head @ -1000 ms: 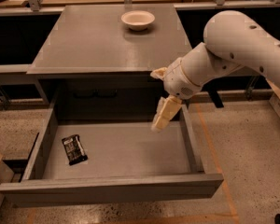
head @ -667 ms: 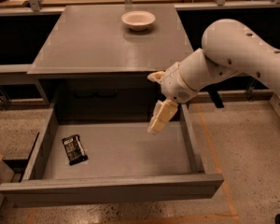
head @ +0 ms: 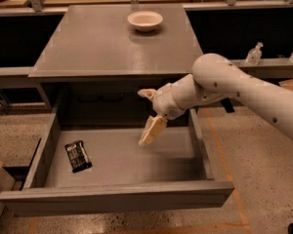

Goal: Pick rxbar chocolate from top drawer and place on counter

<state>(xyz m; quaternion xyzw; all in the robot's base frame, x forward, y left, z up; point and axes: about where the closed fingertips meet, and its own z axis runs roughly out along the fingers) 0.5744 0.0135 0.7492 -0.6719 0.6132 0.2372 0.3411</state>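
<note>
Black and glossy, the rxbar chocolate (head: pixel 78 156) lies flat on the floor of the pulled-out top drawer (head: pixel 117 194), near its left wall. The gripper (head: pixel 143 117) hangs over the drawer's middle, well right of the bar, spread wide and holding nothing. On the grey worktop (head: pixel 97 43) behind stands a white bowl (head: pixel 145 20).
</note>
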